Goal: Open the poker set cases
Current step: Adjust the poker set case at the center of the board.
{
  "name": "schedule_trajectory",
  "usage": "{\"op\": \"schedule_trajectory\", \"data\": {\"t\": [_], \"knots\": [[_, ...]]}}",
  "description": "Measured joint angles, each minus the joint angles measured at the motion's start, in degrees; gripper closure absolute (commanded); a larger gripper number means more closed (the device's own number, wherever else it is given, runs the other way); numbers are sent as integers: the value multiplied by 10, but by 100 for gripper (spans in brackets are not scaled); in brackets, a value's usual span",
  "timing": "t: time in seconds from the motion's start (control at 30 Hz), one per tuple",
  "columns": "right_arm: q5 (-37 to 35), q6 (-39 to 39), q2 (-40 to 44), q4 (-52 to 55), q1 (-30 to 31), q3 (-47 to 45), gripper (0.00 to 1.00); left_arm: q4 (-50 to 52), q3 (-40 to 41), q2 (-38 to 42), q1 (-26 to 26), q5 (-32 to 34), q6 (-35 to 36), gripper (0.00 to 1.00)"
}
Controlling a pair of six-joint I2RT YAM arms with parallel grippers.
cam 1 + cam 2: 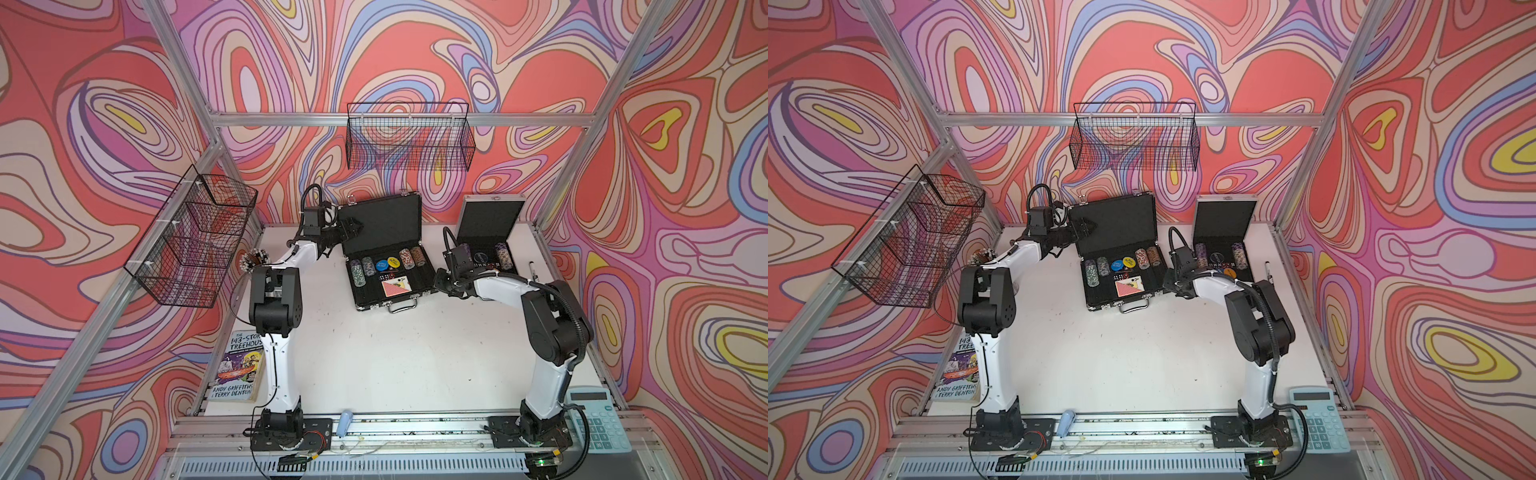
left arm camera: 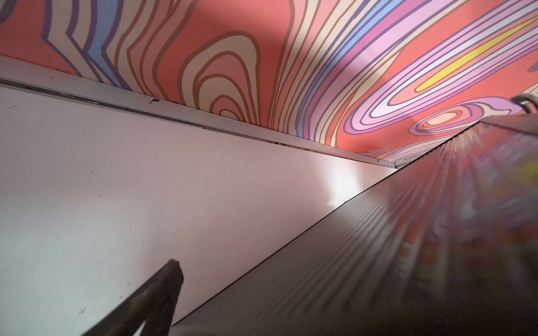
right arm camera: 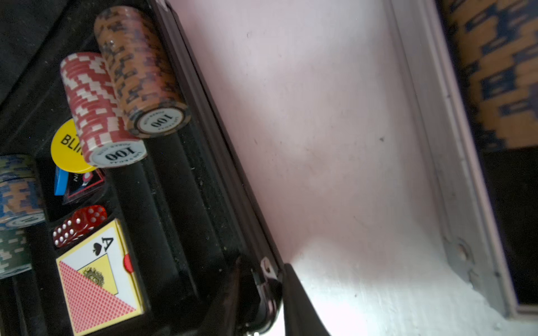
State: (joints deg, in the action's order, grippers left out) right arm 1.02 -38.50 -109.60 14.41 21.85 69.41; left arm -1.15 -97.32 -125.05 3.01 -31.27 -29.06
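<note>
Poker set cases, the black one (image 1: pixel 384 249) and the smaller silver one (image 1: pixel 486 232), stand open at the back of the table (image 1: pixel 395 353). I think the left claw (image 1: pixel 352 228), spread wide astride the black lid (image 1: pixel 386 220), may knock it shut. The right claw (image 1: pixel 438 281), narrow at the base corner with its grip unclear, may drag that case.

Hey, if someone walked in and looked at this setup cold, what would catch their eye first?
The loud swirling red, pink and lilac wallpaper all round the cell hits first. Next come the two open cases at the back of the white table: the black case in the middle with chip rows and a card deck, the silver case to its right.
</note>
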Motion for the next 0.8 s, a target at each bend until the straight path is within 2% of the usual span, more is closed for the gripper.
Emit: {"op": "schedule_trajectory", "data": {"t": [0.27,0.5,0.67,0.8], "knots": [[0,-21,0,-10,-2,-3,79,-11,25,57,-22,-15,4,0],[0,-29,-2,-12,-2,-3,78,-37,87,119,-22,-21,19,0],[-5,-21,-16,-3,-2,14,84,-49,136,131,-22,-16,21,1],[-7,-5,-16,2,-2,17,90,-55,145,122,-22,-18,14,1]]}}
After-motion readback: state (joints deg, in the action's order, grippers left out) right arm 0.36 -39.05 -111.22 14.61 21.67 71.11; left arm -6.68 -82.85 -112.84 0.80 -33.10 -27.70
